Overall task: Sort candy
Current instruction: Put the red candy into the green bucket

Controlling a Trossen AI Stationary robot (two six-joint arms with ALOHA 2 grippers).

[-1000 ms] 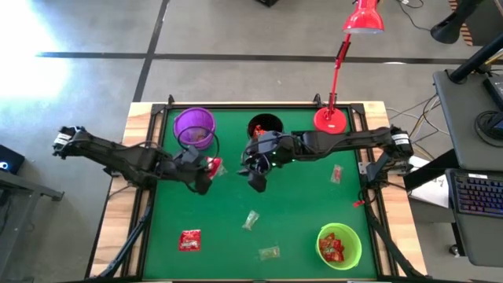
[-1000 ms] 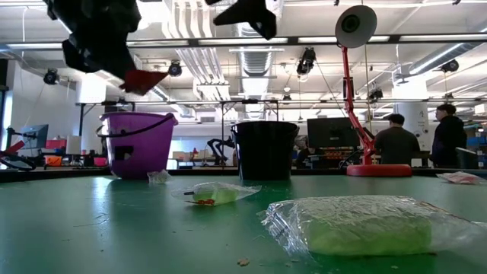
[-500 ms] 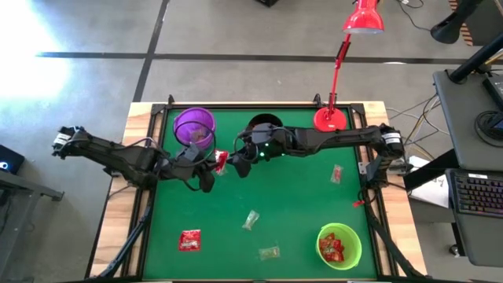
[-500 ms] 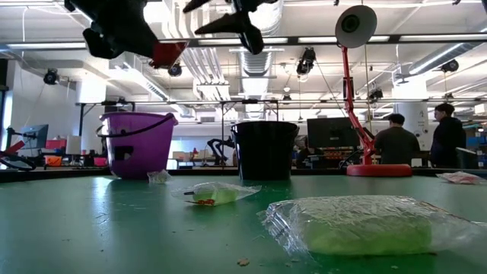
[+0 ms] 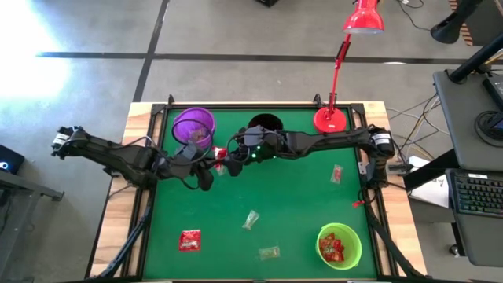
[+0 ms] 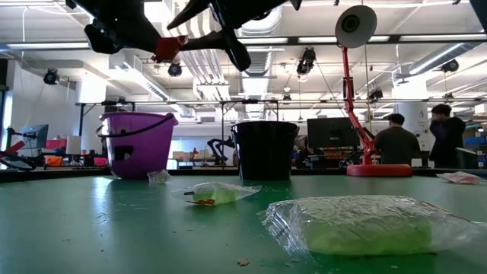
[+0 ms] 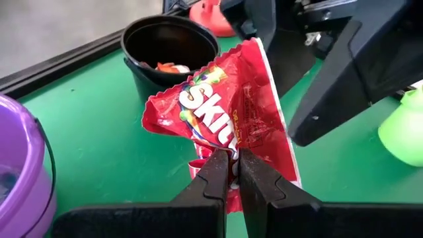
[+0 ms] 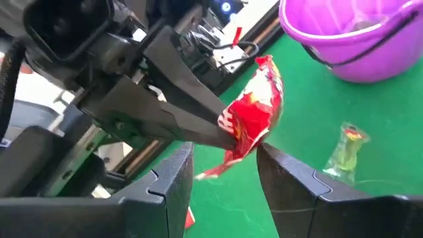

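Observation:
My left gripper (image 7: 230, 155) is shut on a red candy packet with white lettering (image 7: 225, 106), held high above the table between the purple cup (image 5: 193, 126) and the black cup (image 5: 265, 126). My right gripper (image 8: 225, 151) is open. It reaches in from the right, one finger on either side of the packet (image 8: 254, 119), not touching it. The low view shows both grippers well above the cups, with the packet (image 6: 167, 47) between them. The black cup (image 7: 170, 46) has orange-red candy in it. My left gripper pinches the red packet between its two fingers at the packet's crumpled lower part (image 7: 218, 135). The fingers (image 8: 198, 129) come roughly level from the table's left. The packet is lifted clear and sticks out beyond the fingertips, its crimped end (image 8: 264, 63) free.
A green cup (image 5: 339, 245) with red candy stands near the near right corner. On the mat lie a red packet (image 5: 189, 240) and clear-wrapped candies (image 5: 251, 219), (image 5: 269, 252), (image 5: 337, 174); another lies by the purple cup (image 8: 348, 149). A red lamp base (image 5: 331, 119) stands at the far edge.
My right gripper has swung toward the table's left, from over the mat's middle to the packet, and its open fingers now flank it. My left gripper has risen with the packet and shifted slightly toward the far edge, staying shut on it.

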